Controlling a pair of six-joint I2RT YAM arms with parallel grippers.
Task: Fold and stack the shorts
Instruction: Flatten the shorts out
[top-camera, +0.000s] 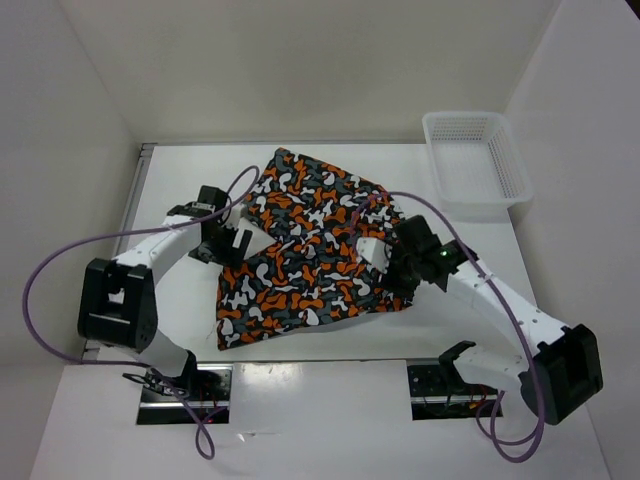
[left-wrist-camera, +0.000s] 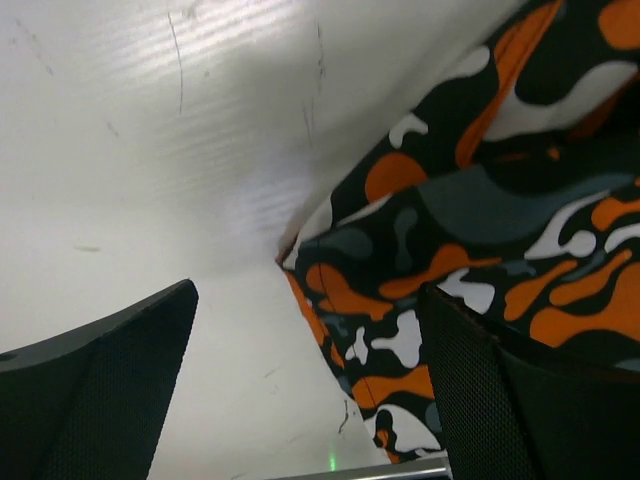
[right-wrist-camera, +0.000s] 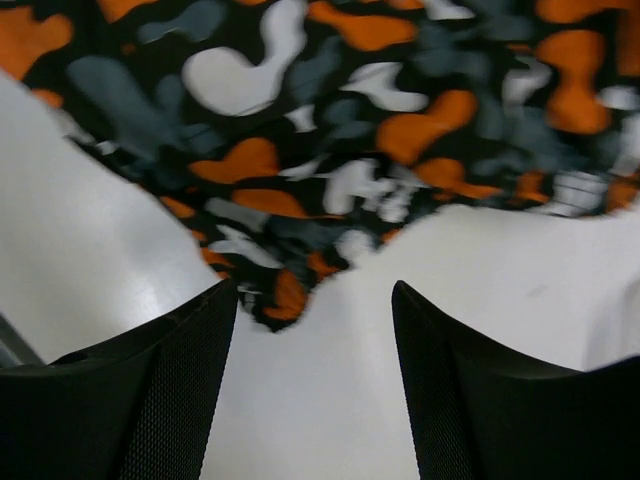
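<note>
Nearest, the black left claw (left-wrist-camera: 308, 300) and right claw (right-wrist-camera: 312, 300) both gape wide, empty, at opposite edges of the soft orange, white, black and grey-teal camouflage shorts (top-camera: 310, 250), spread on the white tabletop (top-camera: 190, 190). Folding cleanly likely needs both edges pinched fully first.

Text check: nothing legible.
No lettering, brand or number reads on the shorts (top-camera: 300, 250) or basket (top-camera: 475, 160).

White surface (top-camera: 180, 180) enclosed by plain white walls (top-camera: 300, 60) at left, far and right; even, diffuse light; mesh basket (top-camera: 475, 160) far right.
</note>
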